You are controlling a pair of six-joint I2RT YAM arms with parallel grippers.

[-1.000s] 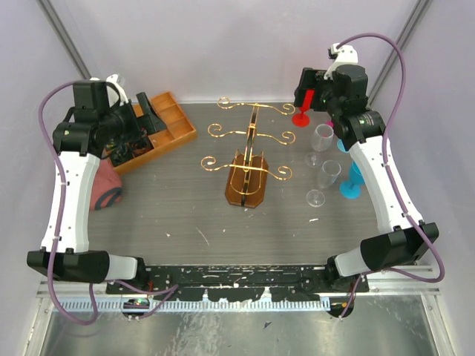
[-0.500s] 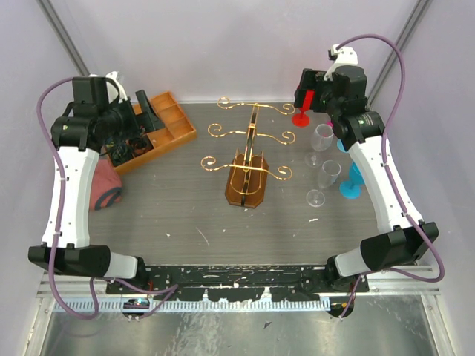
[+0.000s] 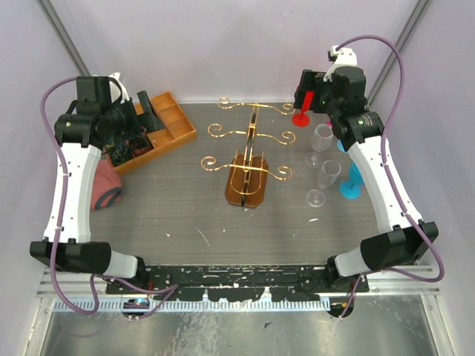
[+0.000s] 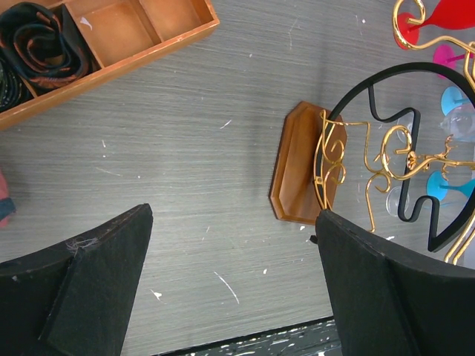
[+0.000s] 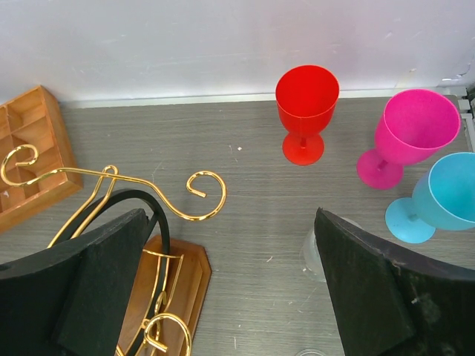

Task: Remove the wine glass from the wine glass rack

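Observation:
The gold wire wine glass rack (image 3: 251, 147) stands mid-table on its amber-brown base (image 3: 247, 191); no glass hangs on its scroll arms. It also shows in the left wrist view (image 4: 349, 159) and the right wrist view (image 5: 194, 197). A red wine glass (image 3: 301, 111), two clear ones (image 3: 322, 138) (image 3: 329, 175) and a blue one (image 3: 350, 182) stand upright on the table right of the rack. My left gripper (image 3: 145, 111) is open and empty, high above the tray at the back left. My right gripper (image 3: 307, 93) is open and empty, high above the red glass (image 5: 306, 110).
An orange-brown compartmented tray (image 3: 172, 122) with rolled dark bands lies at the back left. A pink-red bundle (image 3: 106, 185) lies by the left edge. In the right wrist view a pink glass (image 5: 413, 133) and the blue glass (image 5: 445, 200) stand by the right wall.
My left arm's wrist has barely moved above the tray. The right arm, the rack and the glasses have not moved.

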